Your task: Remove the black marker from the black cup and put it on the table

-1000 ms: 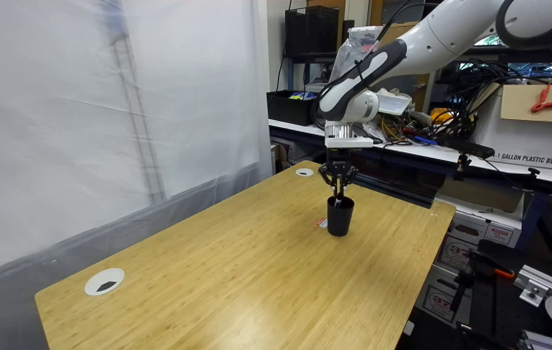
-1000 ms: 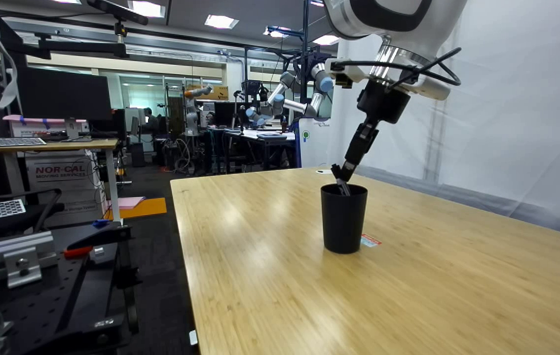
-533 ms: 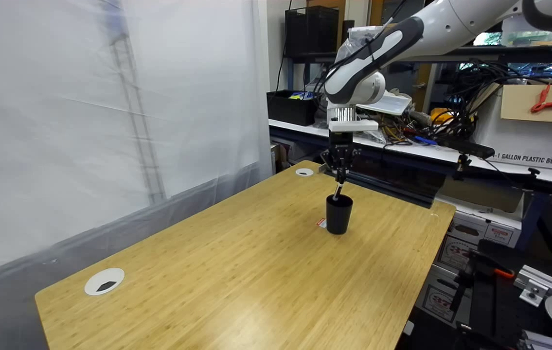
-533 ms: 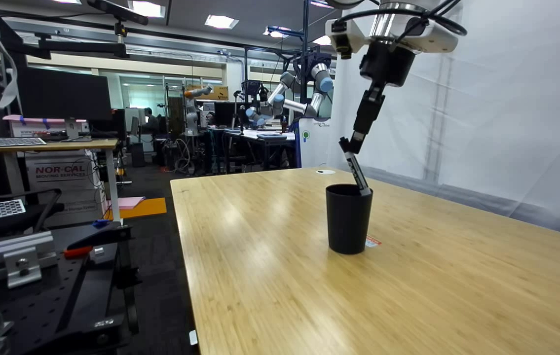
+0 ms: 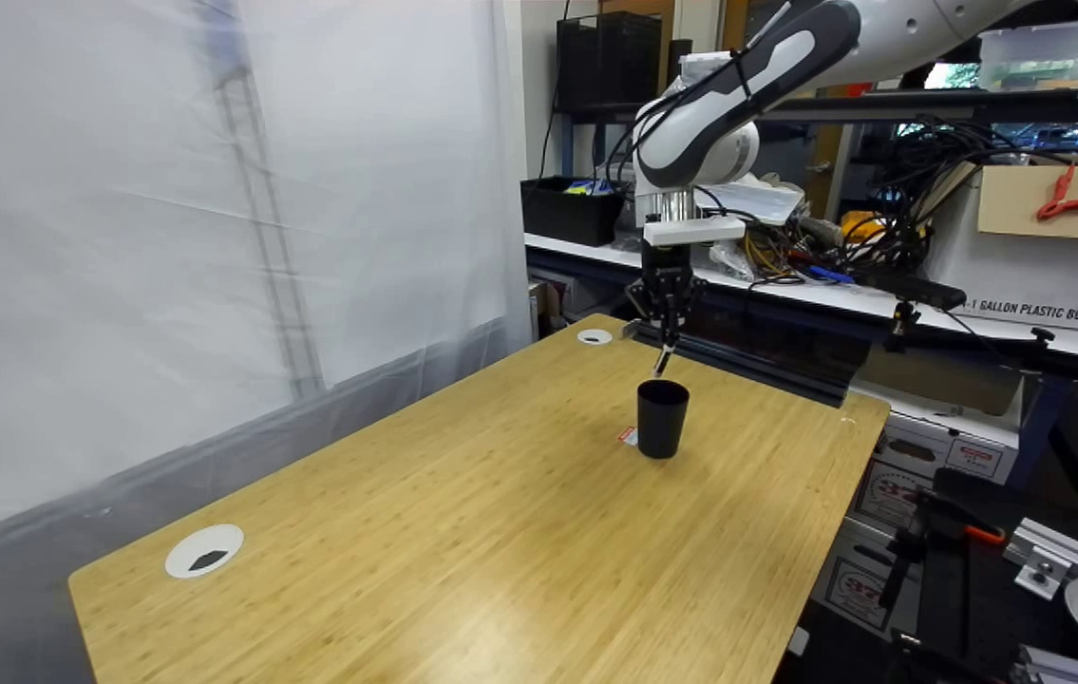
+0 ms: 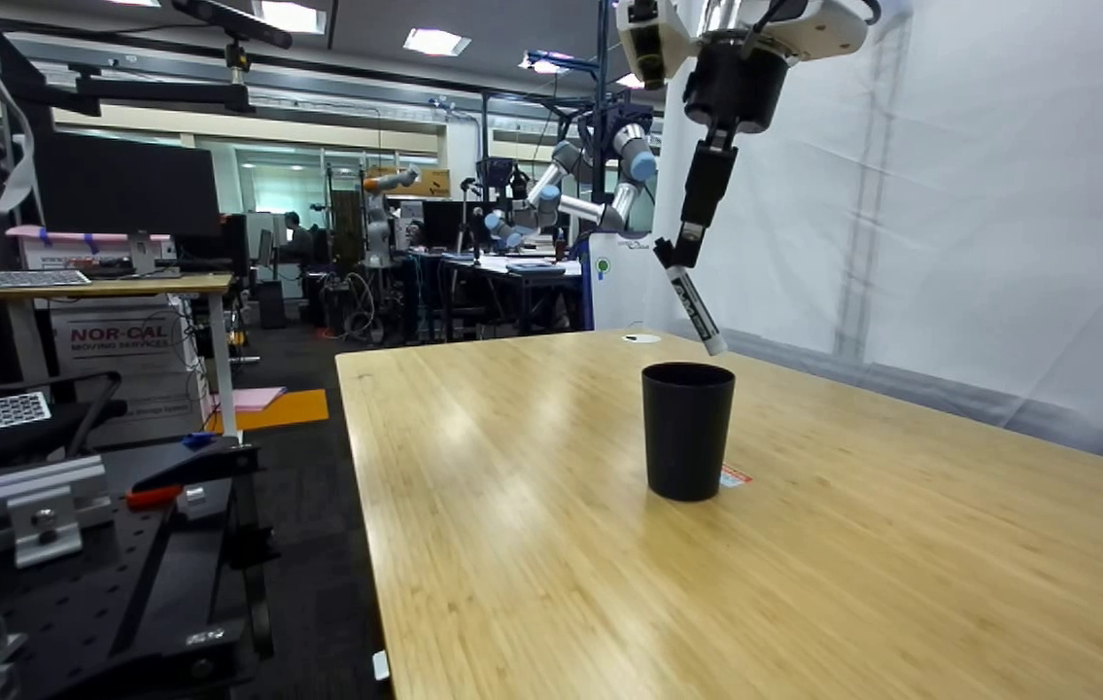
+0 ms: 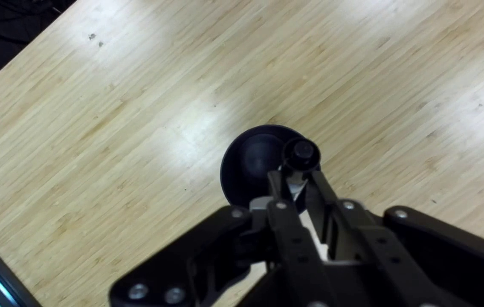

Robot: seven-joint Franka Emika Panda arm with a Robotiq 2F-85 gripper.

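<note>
The marker [image 6: 697, 309] is grasped near its dark upper end between the fingertips of the end effector [image 7: 297, 181], slanting down below them. In both exterior views its lower tip is out of the cup [image 6: 687, 437], just above the rim and apart from it. The cup stands upright on the surface [image 6: 512, 525], a small sticker [image 6: 735, 475] lying near its base.

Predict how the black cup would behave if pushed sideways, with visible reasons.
The black cup would probably tip if pushed high up, since it narrows toward its base. It is likely light, being hollow and thin-rimmed. A low push might slide it instead, as the table looks smooth.
</note>
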